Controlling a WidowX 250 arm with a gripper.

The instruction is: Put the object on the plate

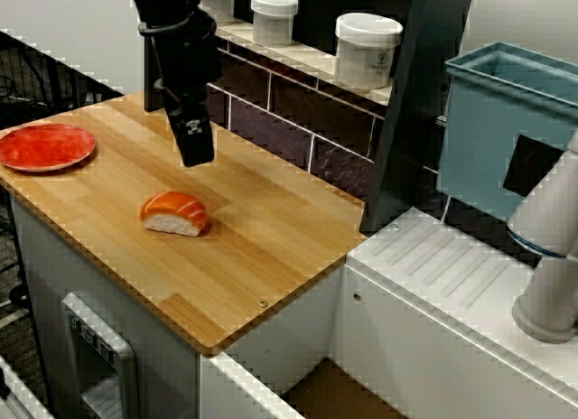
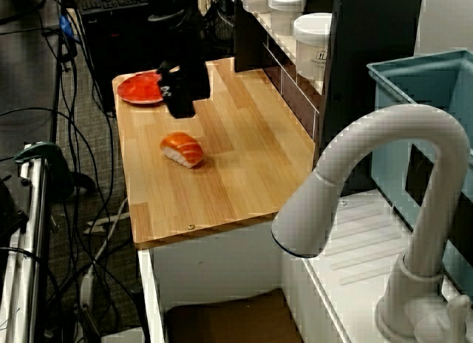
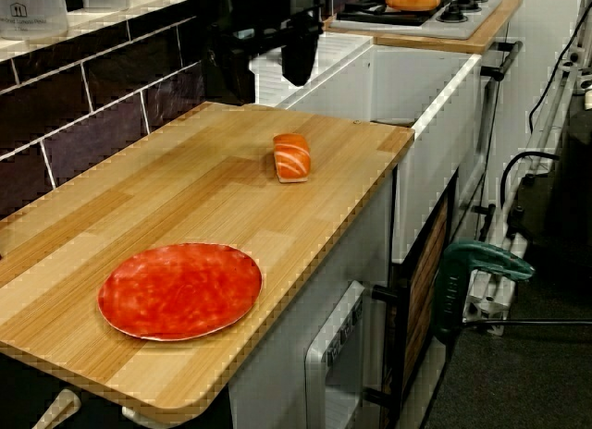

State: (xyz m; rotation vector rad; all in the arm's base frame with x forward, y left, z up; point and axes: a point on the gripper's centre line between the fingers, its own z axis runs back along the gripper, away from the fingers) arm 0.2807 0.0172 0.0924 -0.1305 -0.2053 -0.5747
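The small toy salmon nigiri [image 1: 173, 213], an orange striped top on a white rice base, lies on its base on the light wooden plank worktop [image 1: 271, 247], roughly in the middle of the board and free of any grip. In the view from the plate end, its striped end [image 3: 292, 157] faces the camera.

The flat round glossy red plate [image 1: 45, 147] sits on the same worktop near its far left corner, well apart from the nigiri. It lies flat and carries nothing on it; the low view shows its shallow rim [image 3: 180, 290] close to the worktop's front edge.

The black claw [image 1: 193, 153] hangs above the nigiri, pointing down and touching neither it nor the plate. Its jaws are wide open; it holds nothing.

Behind the worktop runs a wall of dark purple tiles [image 1: 280, 112] with a ledge bearing white lidded jars [image 1: 367, 51]. To the right stand a teal plastic bin [image 1: 506, 121] and a white curved faucet [image 2: 384, 202] over a white ribbed drainboard [image 1: 442, 265].
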